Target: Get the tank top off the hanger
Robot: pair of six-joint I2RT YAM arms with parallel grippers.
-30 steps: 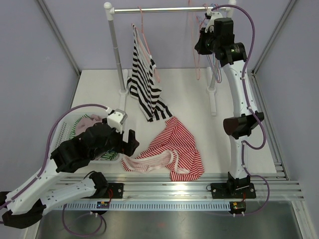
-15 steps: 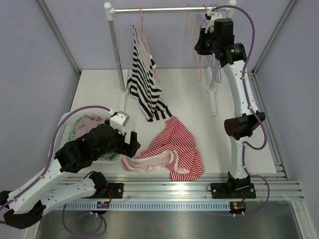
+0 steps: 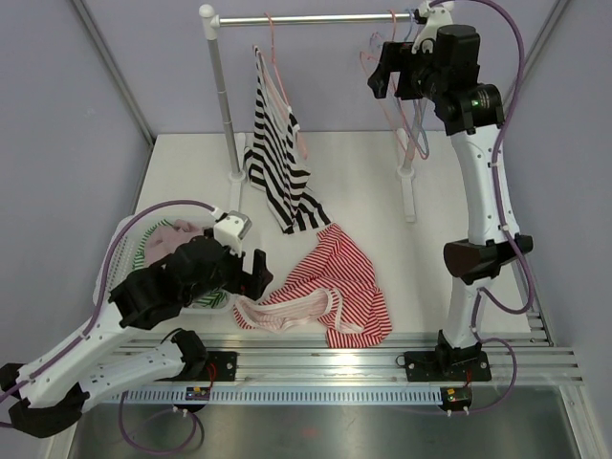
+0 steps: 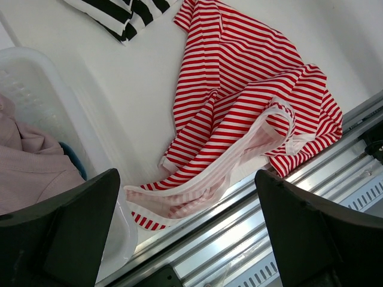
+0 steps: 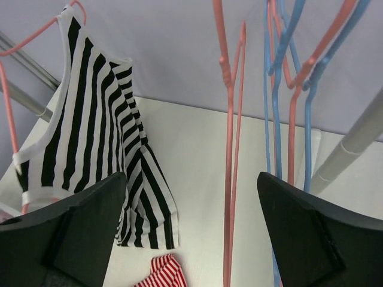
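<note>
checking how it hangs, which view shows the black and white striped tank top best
Top external: the whole striped tank top, pink hanger to hem. Right wrist shows most of it; left wrist only a hem corner.

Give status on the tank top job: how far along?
Done: red striped top lies off-hanger on the table. In hand: nothing; both grippers open, right gripper up by the empty hangers, left gripper over the red top. To do: black striped top hangs on its pink hanger.
</note>
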